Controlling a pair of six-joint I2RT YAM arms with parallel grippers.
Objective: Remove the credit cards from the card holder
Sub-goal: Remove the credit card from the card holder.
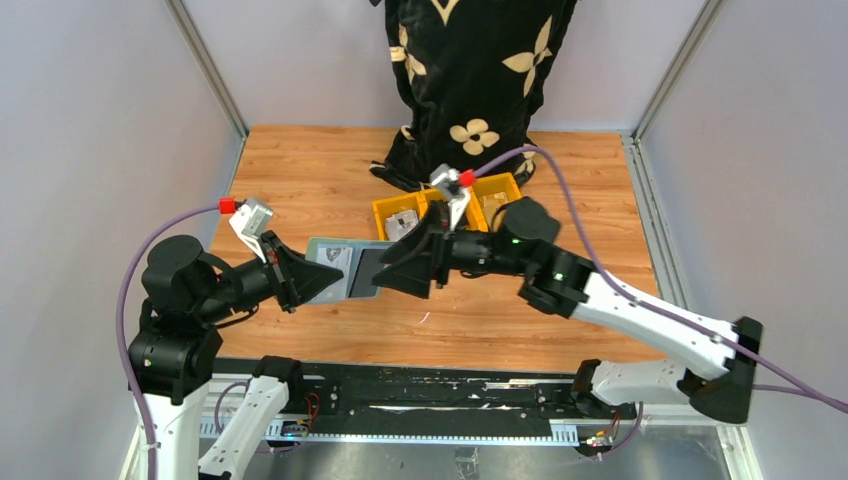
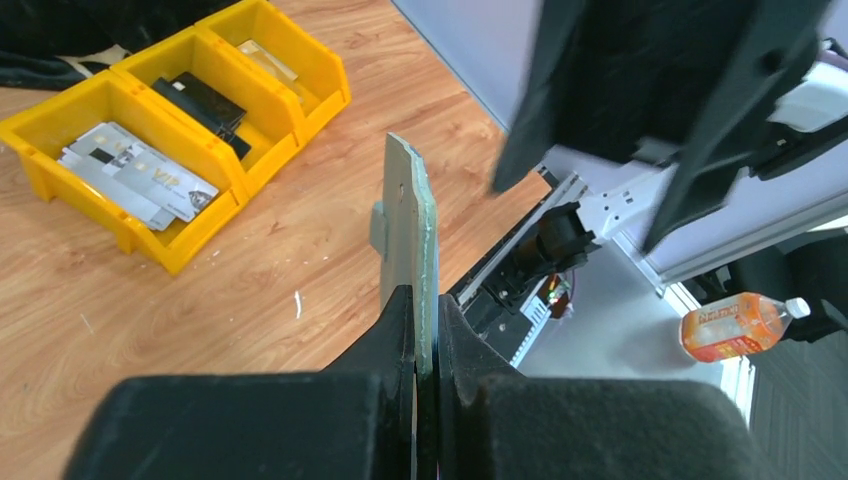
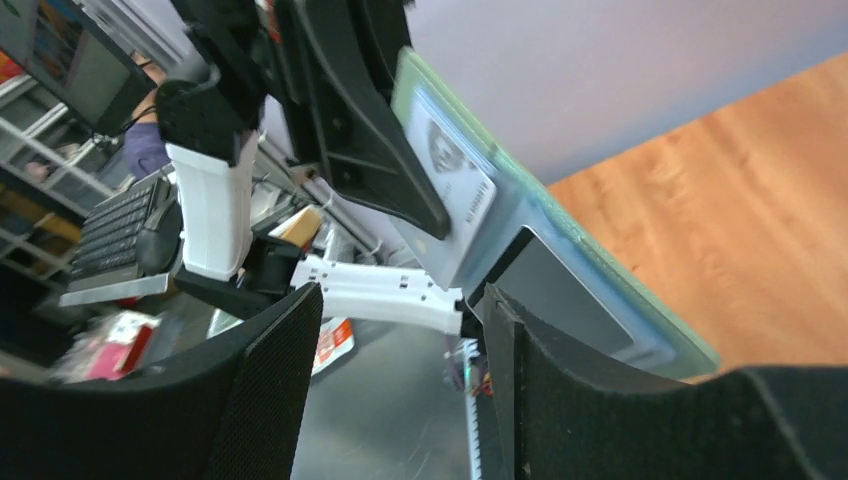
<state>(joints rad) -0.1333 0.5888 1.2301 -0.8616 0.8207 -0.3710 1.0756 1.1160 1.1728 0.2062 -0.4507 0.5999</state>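
Top view, largest item: wooden table [image 1: 320, 170], with black flower-print cloth [image 1: 470, 60] at its 12 o'clock edge.

Just past centre toward 12 o'clock: row of yellow bins [image 1: 382, 216] resting on the wood. In the left wrist view, silver cards [image 2: 140, 175] lying in the nearest bin and a black object [image 2: 205, 100] in the next.

Raised off the table, at 7 o'clock from the bins: card holder [image 1: 344, 272], teal, opened flat, between both arms.

At its 9 o'clock end: left gripper [image 1: 322, 285], fingers [image 2: 395, 330] closed tight, pinching the holder's edge.

At its 3 o'clock end: right gripper [image 1: 402, 265], fingers [image 3: 280, 360] spread wide, gripping nothing; whether touching the holder, cannot tell.

Inside the holder: pale credit card [image 1: 333, 258] in a slot, and a dark card-shaped rectangle [image 1: 366, 270] beside it, toward the right gripper.

Smallest, off the table: orange bottle [image 2: 740, 325].
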